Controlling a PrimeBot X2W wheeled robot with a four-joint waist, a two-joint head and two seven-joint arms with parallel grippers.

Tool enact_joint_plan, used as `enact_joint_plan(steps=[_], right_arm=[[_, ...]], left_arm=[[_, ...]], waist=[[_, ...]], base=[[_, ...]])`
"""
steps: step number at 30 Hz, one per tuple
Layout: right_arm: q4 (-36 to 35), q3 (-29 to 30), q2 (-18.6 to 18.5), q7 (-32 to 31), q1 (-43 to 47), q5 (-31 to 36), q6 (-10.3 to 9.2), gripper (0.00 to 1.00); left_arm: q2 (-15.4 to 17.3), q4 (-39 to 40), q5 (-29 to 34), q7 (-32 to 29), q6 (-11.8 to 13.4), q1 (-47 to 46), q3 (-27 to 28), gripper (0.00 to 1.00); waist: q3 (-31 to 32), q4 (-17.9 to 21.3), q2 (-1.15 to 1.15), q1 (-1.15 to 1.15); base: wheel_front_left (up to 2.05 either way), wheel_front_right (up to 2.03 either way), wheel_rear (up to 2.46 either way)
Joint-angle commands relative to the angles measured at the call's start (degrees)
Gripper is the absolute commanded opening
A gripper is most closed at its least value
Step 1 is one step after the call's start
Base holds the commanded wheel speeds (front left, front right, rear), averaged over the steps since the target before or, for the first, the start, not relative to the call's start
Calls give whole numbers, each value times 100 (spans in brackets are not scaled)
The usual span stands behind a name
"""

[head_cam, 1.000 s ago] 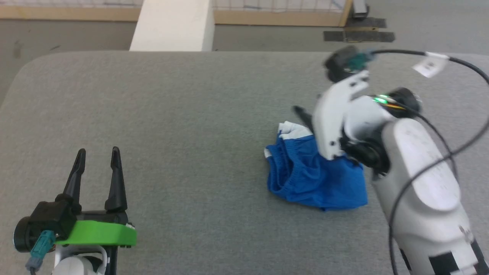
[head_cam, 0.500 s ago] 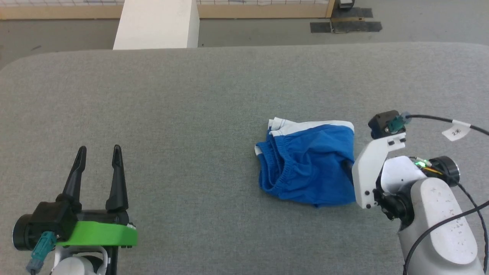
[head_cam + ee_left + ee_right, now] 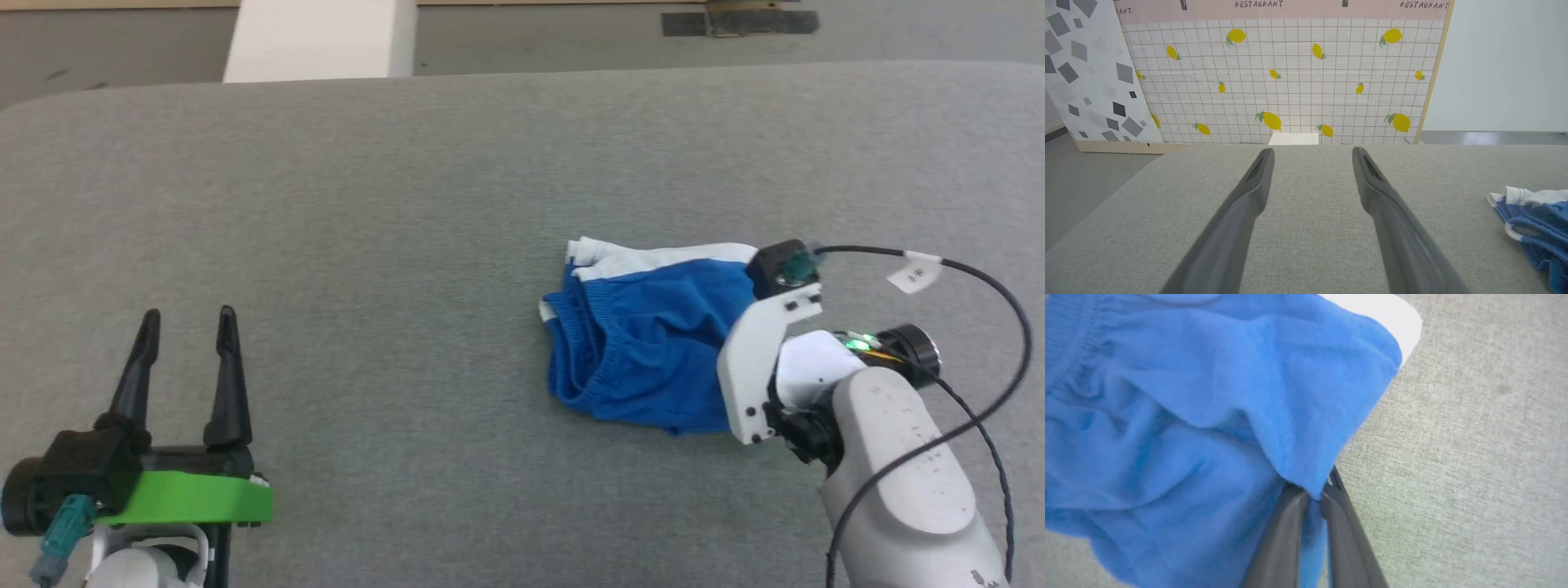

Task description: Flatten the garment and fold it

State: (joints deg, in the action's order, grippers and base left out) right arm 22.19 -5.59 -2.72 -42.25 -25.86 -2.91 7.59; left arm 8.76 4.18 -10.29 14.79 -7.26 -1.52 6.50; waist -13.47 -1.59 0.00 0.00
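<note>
Gone down from over the garment to its right edge in the last second: the right gripper. Now pressed together there, pinching a fold of the blue cloth between its two dark fingers. A crumpled blue heap of a garment on the gray table, white strip on its far side. Well to the left of the garment, the left gripper, spread wide, nothing in it, over the table.

The white right forearm carries a black cable with a white, perhaps numbered, tag; the left gripper has a green bracket.
</note>
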Motion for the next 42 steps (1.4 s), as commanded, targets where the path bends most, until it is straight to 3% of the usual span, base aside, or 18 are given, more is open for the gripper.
enact_joint_plan(steps=[1,4,11,17,26,28,29,30,40,41,42], right_arm=[[-4,-111,-16,-37,-69,73,-10,0],[-130,-453,-136,-147,-173,69,-10,0],[-570,-1224,-878,-404,-410,-385,-10,0],[-849,-1349,-1487,-457,-577,-584,-10,0],[-1176,-482,-1950,-419,-666,-260,-10,0],[-1207,-157,-1949,-377,-665,-106,-10,0],[-1252,441,-1839,-302,-654,131,-10,0],[-1291,627,-1806,-287,-638,255,-10,0],[-1496,1992,-1771,-319,-681,968,-10,0],[-1532,2030,-1774,-315,-672,1026,-10,41],[-1592,2099,-1772,-282,-674,1098,-10,100]], left_arm=[[44,53,-86,21,-23,-13,43,100],[86,168,-109,21,-23,64,155,100],[247,485,-120,21,-23,176,315,100],[404,798,-104,21,-23,178,399,100],[942,1163,-225,21,-23,130,491,100],[1040,1214,-268,21,-23,125,535,100],[1160,1256,-327,21,-23,118,607,100],[1192,1265,-350,21,-23,110,632,100],[1343,1251,-450,21,-23,72,674,100],[1346,1243,-452,21,-23,70,678,100],[1344,1229,-451,21,-23,70,683,100]], waist=[[-51,317,0,0],[-146,743,0,0],[-416,1850,0,0],[-745,2300,0,0],[-1583,2190,0,0],[-1725,2102,0,0],[-1891,1977,0,0],[-1945,1926,0,0],[-2103,1642,0,0],[-2096,1634,0,0],[-2076,1627,0,0]], base=[[0,0,0],[0,0,0],[0,0,0],[0,0,0],[0,0,0],[0,0,0],[0,0,0],[0,0,0],[0,0,0],[0,0,0],[0,0,0]])
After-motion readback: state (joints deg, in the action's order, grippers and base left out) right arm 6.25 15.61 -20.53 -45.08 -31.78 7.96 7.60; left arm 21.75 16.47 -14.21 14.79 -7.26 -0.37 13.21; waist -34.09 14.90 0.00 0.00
